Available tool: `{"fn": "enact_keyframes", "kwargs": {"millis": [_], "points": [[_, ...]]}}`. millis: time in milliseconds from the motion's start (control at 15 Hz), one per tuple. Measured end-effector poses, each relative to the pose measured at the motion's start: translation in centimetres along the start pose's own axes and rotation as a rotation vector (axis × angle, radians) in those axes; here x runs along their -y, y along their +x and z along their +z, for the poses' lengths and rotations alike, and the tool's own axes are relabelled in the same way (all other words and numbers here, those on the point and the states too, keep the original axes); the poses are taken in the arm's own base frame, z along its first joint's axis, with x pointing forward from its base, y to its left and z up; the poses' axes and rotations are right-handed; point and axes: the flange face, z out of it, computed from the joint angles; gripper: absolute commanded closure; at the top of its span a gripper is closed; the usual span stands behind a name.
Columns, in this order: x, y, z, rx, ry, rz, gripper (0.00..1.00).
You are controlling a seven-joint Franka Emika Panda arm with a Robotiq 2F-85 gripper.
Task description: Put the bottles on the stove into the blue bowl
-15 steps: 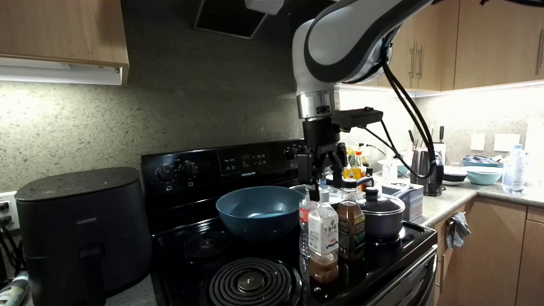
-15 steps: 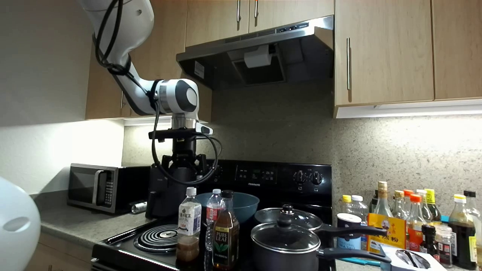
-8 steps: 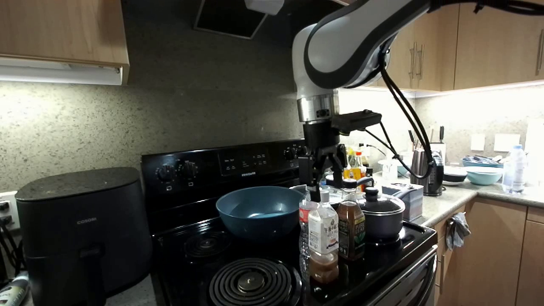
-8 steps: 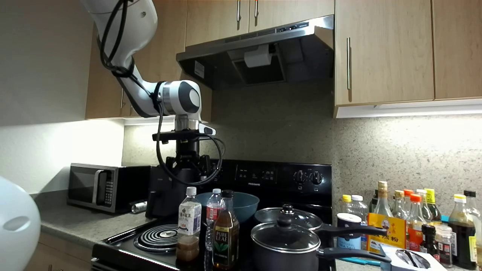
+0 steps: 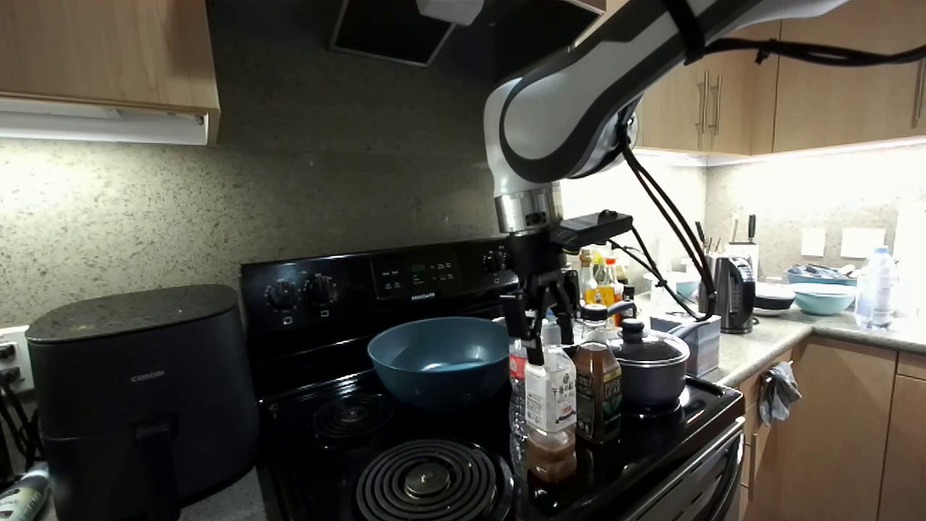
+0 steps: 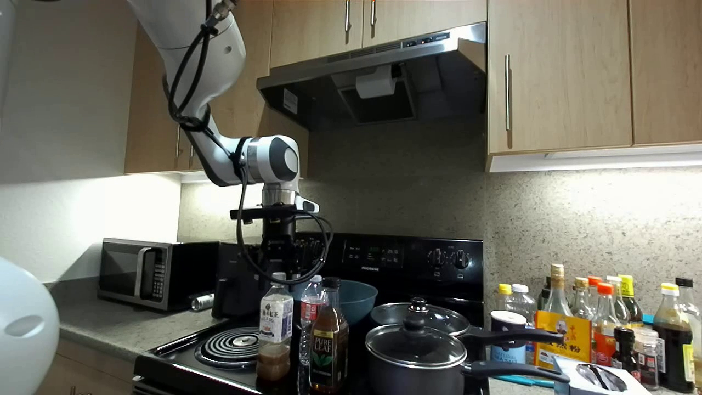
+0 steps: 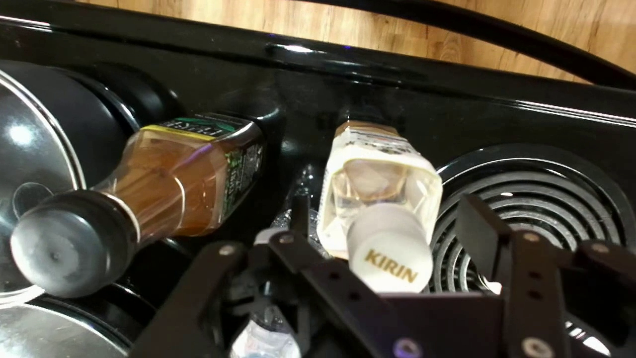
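Robot gripper [image 7: 387, 223] pointing down over a Kirin bottle [image 7: 380, 169], its two fingers [image 7: 479, 231] apart, one on either side of the white cap; whether either touches it cannot be told. The cap reads KIRIN in gold capitals. The bottle is clear and squarish, with dark Japanese characters on a white label and a milky brown drink in its lower part. It stands upright beneath the gripper. Just beside it, also below the gripper, is a slim clear bottle [image 6: 310, 311] with a red label and white cap; the print is too small to read. To the right of the gripper in both exterior views stands a Pure Leaf bottle [image 6: 328, 351]: black cap, brown liquid, and a dark label with PURE LEAF in pale capitals, a yellow band above and a green leaf below. All three are on the black stove [image 5: 311, 463], whose back panel reads FRIGIDAIRE. The wide, deep teal-blue bowl [image 5: 434, 387] sits there too, left of the gripper in an exterior view. Farther left, a black air fryer [image 5: 145, 394] reads COSORI. Well right of the gripper in an exterior view, a salt canister [image 6: 507, 355] reads NATURAL SEA SALT.
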Motion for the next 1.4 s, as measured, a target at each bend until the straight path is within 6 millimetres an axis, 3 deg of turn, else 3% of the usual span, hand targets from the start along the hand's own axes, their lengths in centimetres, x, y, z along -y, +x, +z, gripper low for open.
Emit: {"fn": "enact_keyframes", "kwargs": {"millis": [267,733,1400], "points": [[-0.3,1.0,0.4,0.006,0.004,0.006,0.78],[0.0,1.3,-0.7,-0.017,0.005,0.011,0.86],[7.3,-1.8,-12.1,-0.314,-0.128,-0.045,0.86]]}}
